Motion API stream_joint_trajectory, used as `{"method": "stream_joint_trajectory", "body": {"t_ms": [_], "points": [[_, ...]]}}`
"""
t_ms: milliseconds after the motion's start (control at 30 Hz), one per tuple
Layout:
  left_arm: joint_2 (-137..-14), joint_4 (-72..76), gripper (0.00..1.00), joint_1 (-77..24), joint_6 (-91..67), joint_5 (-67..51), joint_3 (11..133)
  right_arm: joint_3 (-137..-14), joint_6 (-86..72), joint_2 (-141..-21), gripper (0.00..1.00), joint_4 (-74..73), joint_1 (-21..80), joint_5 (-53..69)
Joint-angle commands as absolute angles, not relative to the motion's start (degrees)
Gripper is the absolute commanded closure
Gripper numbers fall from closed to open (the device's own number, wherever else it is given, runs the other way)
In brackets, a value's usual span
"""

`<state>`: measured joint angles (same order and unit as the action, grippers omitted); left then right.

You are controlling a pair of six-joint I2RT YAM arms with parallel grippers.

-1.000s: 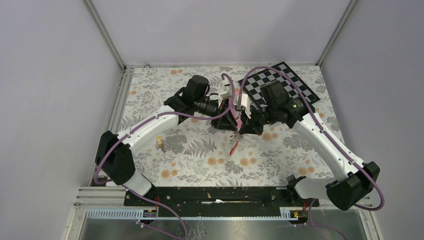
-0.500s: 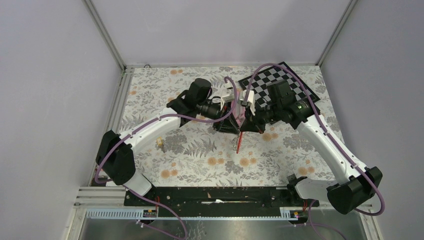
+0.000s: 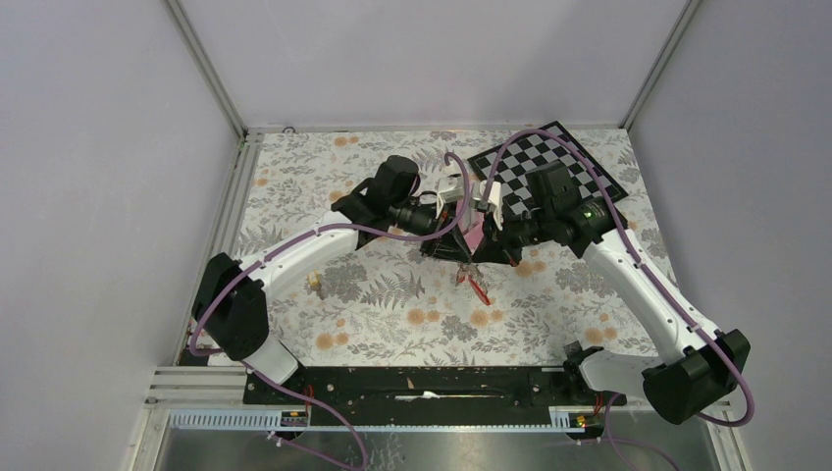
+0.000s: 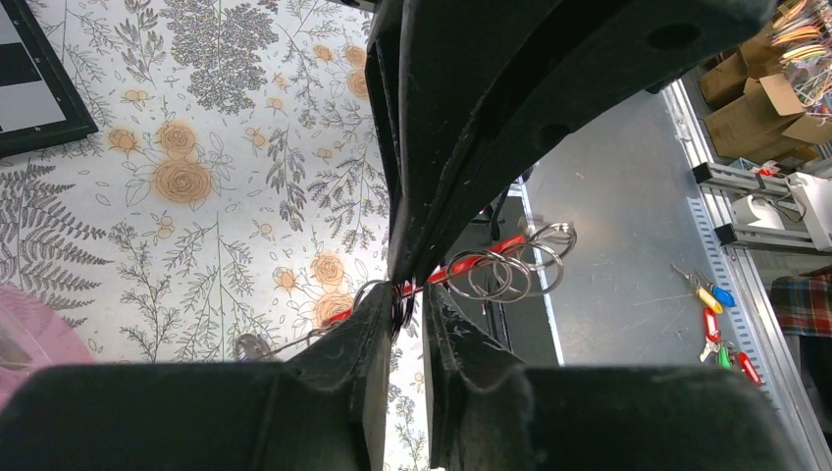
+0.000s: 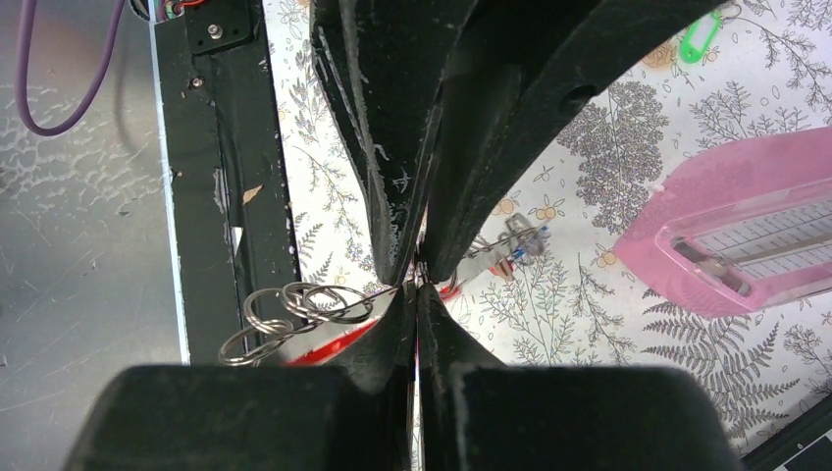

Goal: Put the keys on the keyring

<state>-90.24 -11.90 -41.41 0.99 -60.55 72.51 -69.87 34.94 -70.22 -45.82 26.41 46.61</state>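
Observation:
The keyring [image 3: 477, 284] hangs in the air between my two grippers over the middle of the table; only its red bar [image 4: 491, 250] shows clearly, with several loose split rings [image 4: 515, 263] threaded on it. My right gripper [image 3: 483, 255] [image 5: 417, 287] is shut on a thin ring of the keyring. My left gripper [image 3: 454, 251] [image 4: 407, 294] faces it tip to tip and is pinched on a thin split ring. The grey side of the keyring is hidden by the fingers.
A pink metronome-shaped pyramid [image 3: 474, 234] [image 5: 746, 235] stands right behind the grippers. A checkerboard [image 3: 549, 169] lies at the back right. A key with a yellow tag [image 3: 314, 282] lies on the floral cloth at the left. A green tag [image 5: 699, 39] lies further off.
Both grippers have shifted slightly to the right. The hanging red part of the keyring has swung from pointing down-left to pointing down-right.

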Motion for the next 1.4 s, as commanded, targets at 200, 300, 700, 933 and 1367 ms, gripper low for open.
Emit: {"method": "stream_joint_trajectory", "body": {"t_ms": [200,300,700,933,1367], "points": [[-90.0,-8.8,1.00,-41.7,0.6,-61.6,73.3,-69.2,34.2,-68.7,1.00,-43.3,25.7,49.3],[-89.9,-8.6,1.00,-41.7,0.3,-61.5,73.5,-68.6,33.9,-68.4,0.99,-43.0,25.5,49.4],[-88.9,14.2,1.00,-40.5,-21.8,-66.9,66.4,-66.3,28.4,-64.6,0.62,-39.3,19.5,55.3],[-89.0,43.5,1.00,-39.9,-44.1,-66.2,58.0,-64.8,25.5,-64.1,0.59,-37.1,16.7,59.6],[-90.0,64.9,1.00,-39.9,-52.7,-60.8,49.6,-62.1,22.0,-63.0,0.54,-34.1,13.8,66.4]]}}
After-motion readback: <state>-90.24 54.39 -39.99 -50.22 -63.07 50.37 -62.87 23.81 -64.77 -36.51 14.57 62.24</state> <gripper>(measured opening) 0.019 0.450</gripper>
